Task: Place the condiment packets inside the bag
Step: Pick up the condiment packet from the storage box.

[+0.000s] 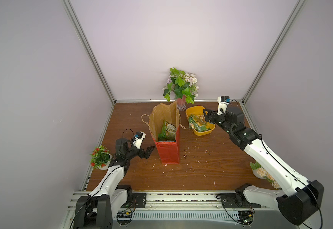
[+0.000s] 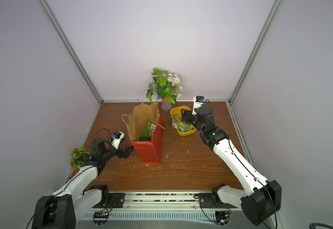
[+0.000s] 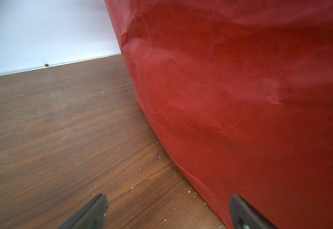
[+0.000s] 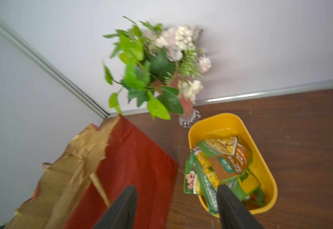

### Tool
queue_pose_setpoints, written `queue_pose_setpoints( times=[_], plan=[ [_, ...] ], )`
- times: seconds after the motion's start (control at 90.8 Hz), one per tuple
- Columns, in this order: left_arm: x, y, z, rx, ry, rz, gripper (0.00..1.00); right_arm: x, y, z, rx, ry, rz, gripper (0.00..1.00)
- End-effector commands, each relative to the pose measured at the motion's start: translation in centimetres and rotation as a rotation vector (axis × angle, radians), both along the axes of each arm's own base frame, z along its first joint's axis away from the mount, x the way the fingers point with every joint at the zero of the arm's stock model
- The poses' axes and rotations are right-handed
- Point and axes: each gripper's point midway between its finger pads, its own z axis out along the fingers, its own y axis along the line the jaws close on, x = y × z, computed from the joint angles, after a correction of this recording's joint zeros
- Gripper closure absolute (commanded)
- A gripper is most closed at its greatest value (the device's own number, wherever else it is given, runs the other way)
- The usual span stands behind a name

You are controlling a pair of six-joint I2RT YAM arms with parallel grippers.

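Fingers (image 1: 151,148) of left gripper (image 1: 149,152) wide apart, empty, lower left of centre in both top views, just beside red side of bag (image 1: 167,150); contact unclear. Right gripper (image 1: 207,116) jaws parted, nothing held, above yellow tub (image 1: 196,109) right of centre. Bag upright mid-frame, mouth open; condiment packets (image 1: 168,130) inside, at least two; more overlapped in tub, at least four, exact count unclear. One bag, one tub, three plants: vase bouquet (image 1: 180,87), red-flowered pot (image 1: 99,156), pale-flowered pot (image 1: 262,172). Left wrist: two fingertips at bottom edge, wide empty gap; bag wall fills right half, wooden table (image 3: 52,128) left. Right wrist: both fingers at bottom, spread, nothing between; torn-rimmed bag lower left, tub with packets lower right, bouquet top centre, blurred
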Motion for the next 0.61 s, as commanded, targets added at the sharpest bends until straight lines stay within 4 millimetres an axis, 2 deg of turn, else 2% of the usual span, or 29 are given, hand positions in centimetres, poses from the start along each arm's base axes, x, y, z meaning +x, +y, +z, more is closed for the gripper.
queue_pose_setpoints(
  times=[0.0,0.121,0.22,0.385,0.594],
  plan=[
    [0.9,0.9,0.5,0.013,-0.028,0.049,0.01,1.1,-0.5,-2.6,0.146,0.046,-0.006,0.32],
    [1.6,1.8,0.4,0.019,-0.028,0.1,0.01,2.7,-1.6,-7.0,0.244,0.117,-0.051,0.31],
    [1.9,2.2,0.2,0.024,-0.026,0.12,0.01,3.9,-1.8,-9.3,0.296,0.153,-0.072,0.31],
    [2.5,2.7,-0.2,0.033,-0.015,0.147,0.01,5.8,-1.6,-10.6,0.359,0.157,-0.099,0.29],
    [2.8,2.8,-0.7,0.041,0.001,0.154,0.02,7.9,0.1,-12.2,0.461,0.191,-0.064,0.28]
  ],
)
